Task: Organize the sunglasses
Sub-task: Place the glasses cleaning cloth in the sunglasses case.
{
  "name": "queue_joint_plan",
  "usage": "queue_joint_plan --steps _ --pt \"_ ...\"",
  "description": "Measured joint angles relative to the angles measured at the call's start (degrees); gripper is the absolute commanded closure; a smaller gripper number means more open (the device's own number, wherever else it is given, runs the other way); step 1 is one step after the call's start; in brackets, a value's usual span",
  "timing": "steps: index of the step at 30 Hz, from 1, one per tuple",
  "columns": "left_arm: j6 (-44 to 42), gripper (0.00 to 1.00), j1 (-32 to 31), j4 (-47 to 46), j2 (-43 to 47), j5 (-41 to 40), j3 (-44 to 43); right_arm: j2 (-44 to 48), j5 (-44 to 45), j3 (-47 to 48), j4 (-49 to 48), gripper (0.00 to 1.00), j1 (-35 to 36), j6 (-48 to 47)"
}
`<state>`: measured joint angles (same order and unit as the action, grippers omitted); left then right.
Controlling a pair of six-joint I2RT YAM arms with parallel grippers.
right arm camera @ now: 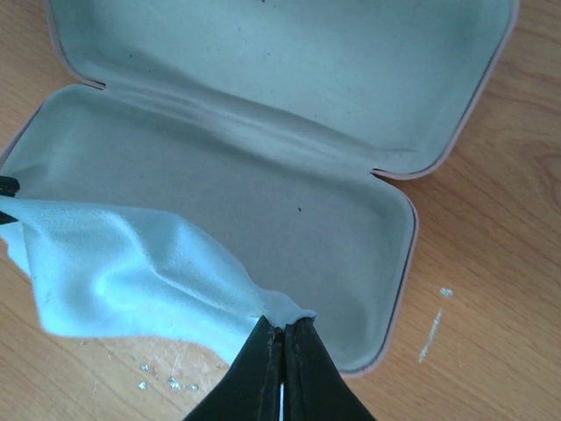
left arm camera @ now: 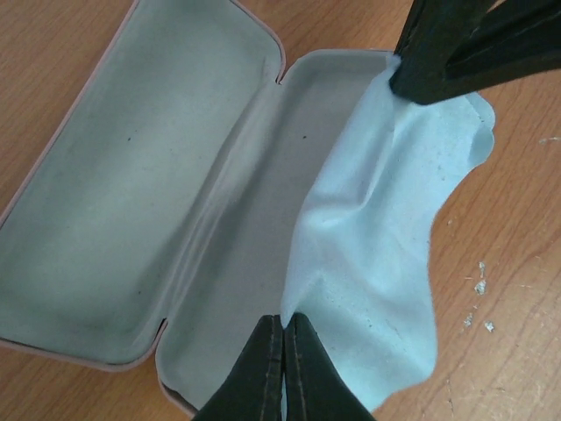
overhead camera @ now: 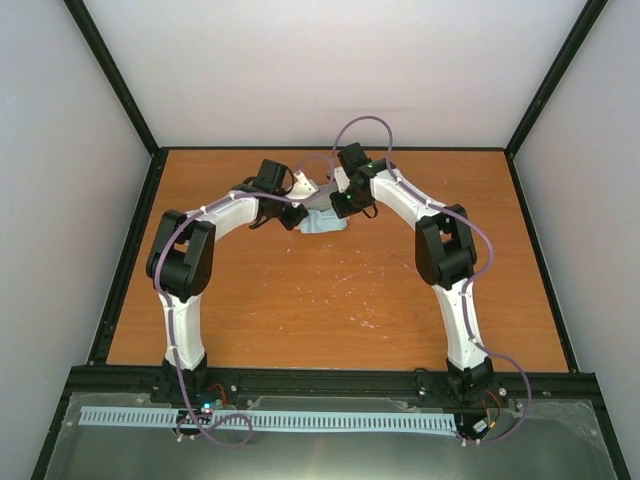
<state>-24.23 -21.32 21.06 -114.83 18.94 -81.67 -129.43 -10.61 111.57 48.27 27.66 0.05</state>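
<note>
Jaws are pressed tight together on both sides: the left gripper is pinched onto one corner of the light blue cloth, the right gripper onto the opposite corner. The cloth is draped partly inside the opened pink case, partly over its rim onto the orange table. Where the sunglasses are can't be told from these views.
</note>
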Motion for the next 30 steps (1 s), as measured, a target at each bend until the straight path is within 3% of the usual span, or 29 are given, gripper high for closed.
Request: queue_joint_plan --steps 13,30 --pt "-0.3 1.00 2.3 0.0 -3.5 2.6 -1.4 -6.1 -1.9 6.7 1.7 0.97 -0.3 0.9" --pt "-0.3 1.00 2.4 -0.2 -5.9 4.0 -1.4 -8.8 -1.3 7.0 1.9 0.97 -0.4 2.0"
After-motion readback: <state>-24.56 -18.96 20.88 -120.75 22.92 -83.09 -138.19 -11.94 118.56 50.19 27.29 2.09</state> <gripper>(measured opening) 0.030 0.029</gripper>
